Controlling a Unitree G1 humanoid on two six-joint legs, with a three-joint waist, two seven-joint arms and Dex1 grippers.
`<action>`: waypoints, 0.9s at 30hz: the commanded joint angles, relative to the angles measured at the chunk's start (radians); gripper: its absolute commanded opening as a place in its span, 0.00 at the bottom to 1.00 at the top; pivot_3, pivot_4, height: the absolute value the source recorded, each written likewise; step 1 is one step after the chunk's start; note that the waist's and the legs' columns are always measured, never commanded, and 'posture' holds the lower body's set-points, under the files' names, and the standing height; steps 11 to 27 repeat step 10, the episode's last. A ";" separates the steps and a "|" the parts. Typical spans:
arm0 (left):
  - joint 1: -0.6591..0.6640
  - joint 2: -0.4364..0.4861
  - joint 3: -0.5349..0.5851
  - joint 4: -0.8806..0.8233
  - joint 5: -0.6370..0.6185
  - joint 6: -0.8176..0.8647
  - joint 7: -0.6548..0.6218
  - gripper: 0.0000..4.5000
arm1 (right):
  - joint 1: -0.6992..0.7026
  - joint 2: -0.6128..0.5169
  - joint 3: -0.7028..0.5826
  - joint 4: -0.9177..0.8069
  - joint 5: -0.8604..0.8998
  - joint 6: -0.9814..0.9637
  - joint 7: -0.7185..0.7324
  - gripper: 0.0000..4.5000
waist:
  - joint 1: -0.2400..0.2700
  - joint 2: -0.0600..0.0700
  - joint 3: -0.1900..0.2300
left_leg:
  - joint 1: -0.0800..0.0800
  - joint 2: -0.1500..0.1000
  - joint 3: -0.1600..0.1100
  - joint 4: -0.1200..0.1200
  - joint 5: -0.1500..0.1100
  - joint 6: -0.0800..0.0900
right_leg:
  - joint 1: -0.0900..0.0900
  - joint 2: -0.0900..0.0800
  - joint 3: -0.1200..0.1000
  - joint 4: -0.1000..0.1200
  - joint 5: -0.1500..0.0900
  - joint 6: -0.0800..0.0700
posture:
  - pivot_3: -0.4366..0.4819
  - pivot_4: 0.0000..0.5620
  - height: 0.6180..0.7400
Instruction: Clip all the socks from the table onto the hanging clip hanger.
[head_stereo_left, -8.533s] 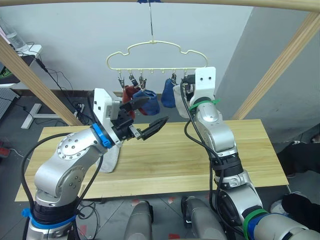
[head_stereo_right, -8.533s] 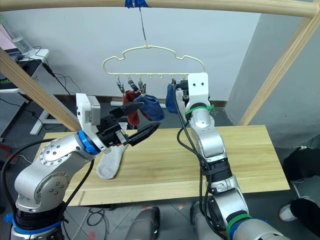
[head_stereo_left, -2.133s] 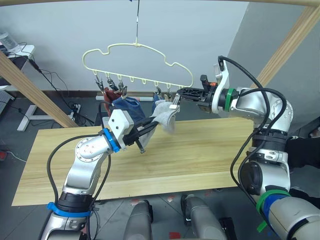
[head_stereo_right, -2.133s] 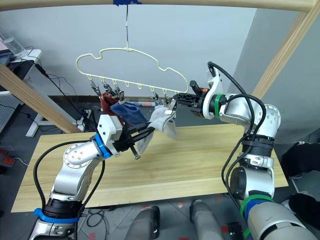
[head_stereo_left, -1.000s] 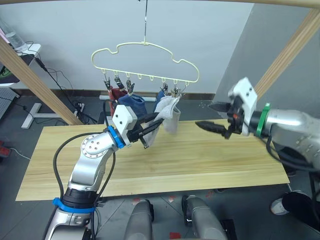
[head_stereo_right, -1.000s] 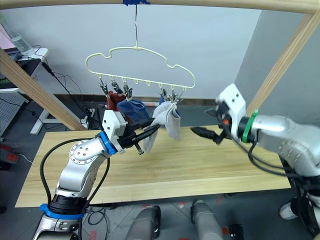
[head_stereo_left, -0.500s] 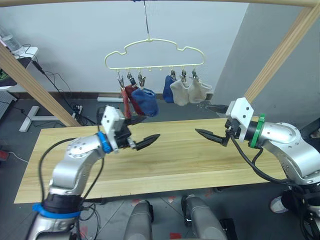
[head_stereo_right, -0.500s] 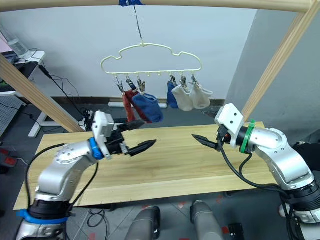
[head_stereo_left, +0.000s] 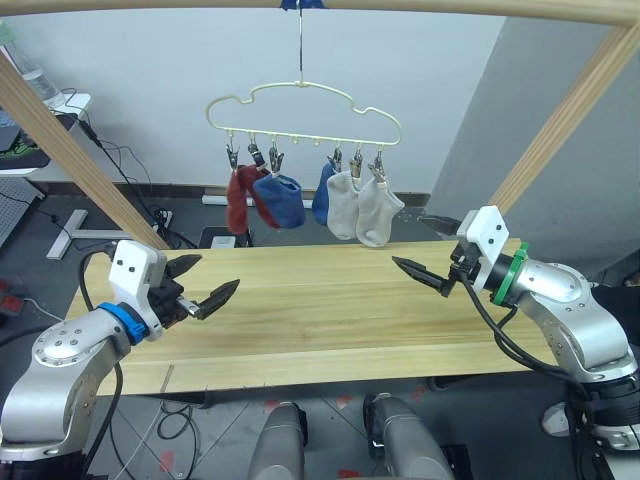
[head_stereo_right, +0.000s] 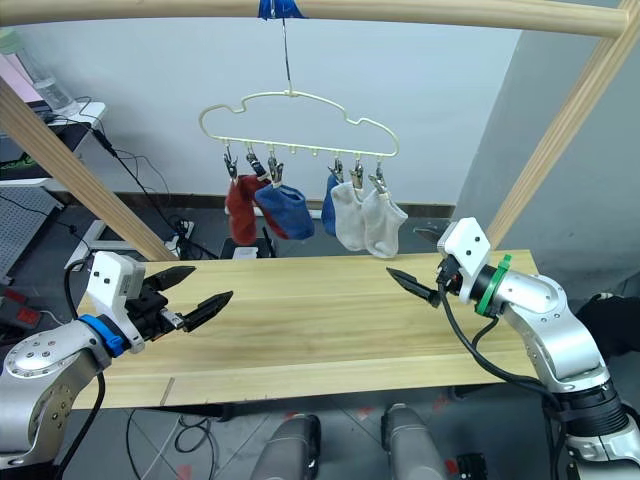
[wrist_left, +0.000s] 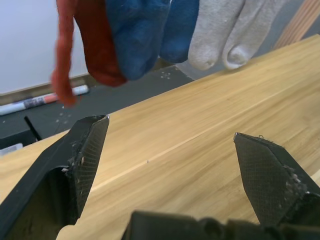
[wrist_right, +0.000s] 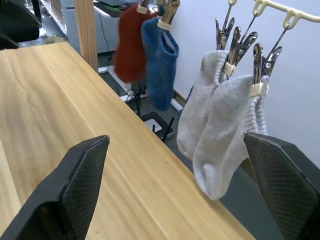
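The socks (head_stereo_left: 345, 202) hang clipped on the hanger (head_stereo_left: 303, 108), over the far edge of the tabletop (head_stereo_left: 320, 320). We judge the clipping done, so we should draw both arms back low. Left gripper (head_stereo_left: 201, 284) and right gripper (head_stereo_left: 428, 248) have fingers spread wide, holding nothing. The wood between them lies open; the poles flank us.

Silver arms, blue and green wrist bands
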 joint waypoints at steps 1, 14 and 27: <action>0.006 -0.003 0.033 -0.032 -0.011 -0.005 0.008 0.99 | -0.002 0.007 -0.030 -0.006 -0.016 -0.021 0.006 1.00 | 0.003 -0.001 -0.001 | 0.000 0.000 0.000 0.000 0.000 0.000 | 0.000 0.000 0.000 0.000 0.000 0.000 | 0.59 0.32 1.00; -0.020 -0.003 0.020 -0.030 -0.049 0.029 0.005 0.99 | 0.001 0.010 -0.048 -0.013 -0.030 -0.006 0.014 1.00 | 0.007 -0.002 -0.001 | 0.000 0.000 0.000 0.000 0.000 0.000 | 0.000 0.000 0.000 0.000 0.000 0.000 | 0.59 0.33 1.00; -0.020 -0.003 0.020 -0.030 -0.049 0.029 0.005 0.99 | 0.001 0.010 -0.048 -0.013 -0.030 -0.006 0.014 1.00 | 0.007 -0.002 -0.001 | 0.000 0.000 0.000 0.000 0.000 0.000 | 0.000 0.000 0.000 0.000 0.000 0.000 | 0.59 0.33 1.00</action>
